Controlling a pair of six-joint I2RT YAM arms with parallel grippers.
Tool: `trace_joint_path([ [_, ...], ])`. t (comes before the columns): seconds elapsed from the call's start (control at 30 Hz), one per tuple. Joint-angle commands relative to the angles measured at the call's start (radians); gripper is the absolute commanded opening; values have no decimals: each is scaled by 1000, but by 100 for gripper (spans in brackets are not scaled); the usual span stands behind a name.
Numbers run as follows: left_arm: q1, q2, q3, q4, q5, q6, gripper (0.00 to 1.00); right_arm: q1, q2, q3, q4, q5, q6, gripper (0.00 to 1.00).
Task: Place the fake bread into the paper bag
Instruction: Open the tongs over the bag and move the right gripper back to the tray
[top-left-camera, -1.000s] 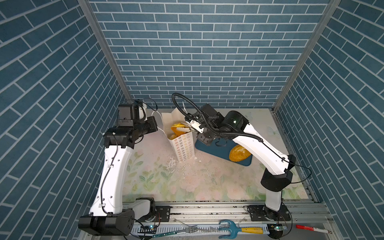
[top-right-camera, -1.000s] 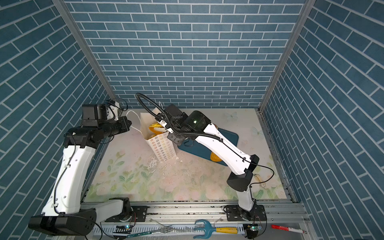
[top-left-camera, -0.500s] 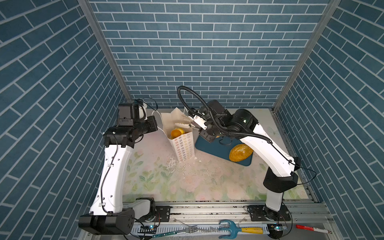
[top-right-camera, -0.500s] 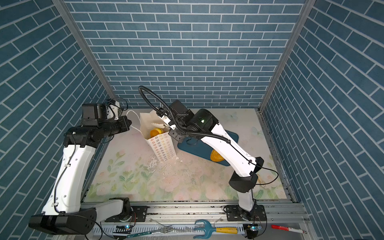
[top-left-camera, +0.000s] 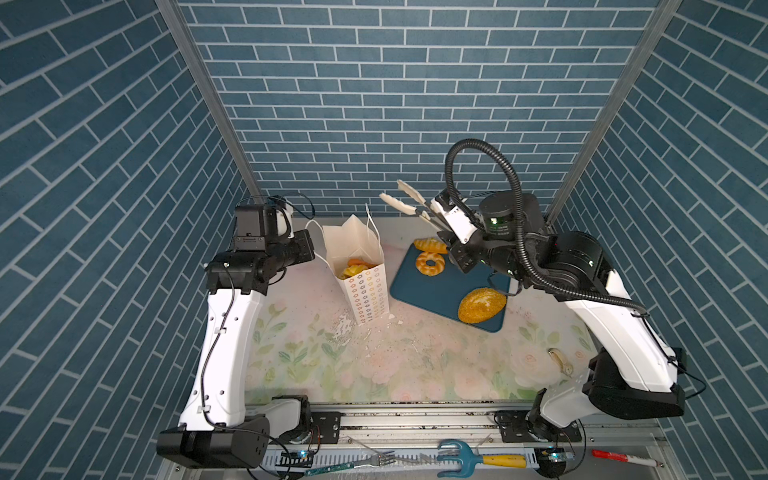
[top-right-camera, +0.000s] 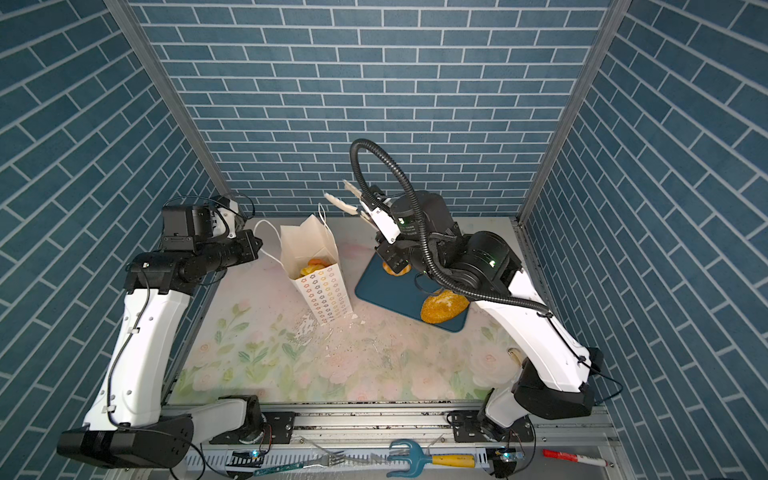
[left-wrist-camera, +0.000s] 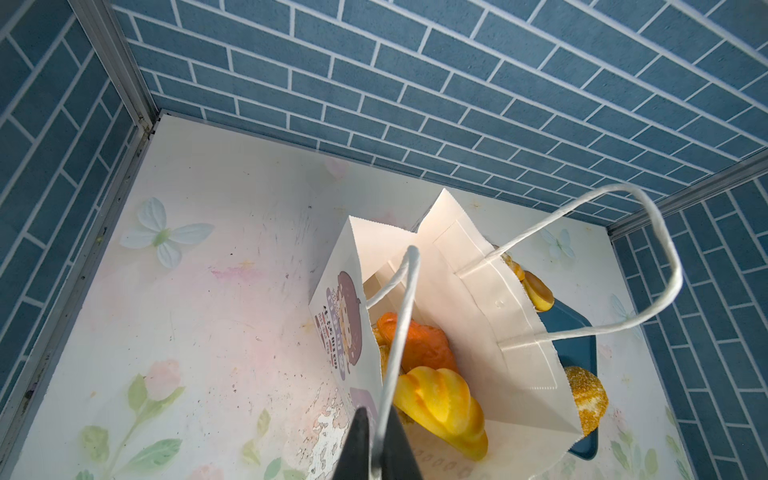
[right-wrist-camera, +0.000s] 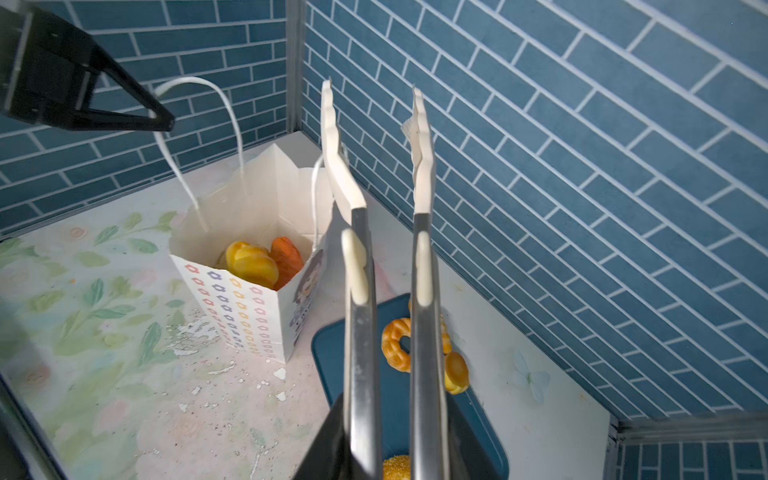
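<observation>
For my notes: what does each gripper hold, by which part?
The left gripper pinches the paper bag's cord handle; right gripper holds tongs by their metal arms.

Matt paper bag (top-left-camera: 365, 291), glossy bread (left-wrist-camera: 440, 407), metal tongs (right-wrist-camera: 361, 332)

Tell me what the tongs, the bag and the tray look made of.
The tongs: shiny steel-looking arms with reflections; matte cream tips, probably silicone or plastic. The bag: matte white paper, shown by sharp creases and serrated rim. The tray: dark blue, smooth, rounded corners, likely plastic.
</observation>
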Motion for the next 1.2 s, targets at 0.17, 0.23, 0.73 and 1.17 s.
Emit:
trace_joint_path([
  [0.17, -1, 14, 38, -21, 1, 17, 11, -207, -62, -194, 3, -28, 22, 35],
  [0.23, 0, 17, 42, -24, 3, 17, 11, -263, -53, -232, -2, -81, 13, 35],
  [0.73, -1, 25, 27, -26, -12, 15, 11, -474, 254, -296, 96, -204, -182, 40],
  [1.17, 2, 50, 47, -41, -33, 24, 10, -545, 436, -221, 157, -260, -266, 44],
])
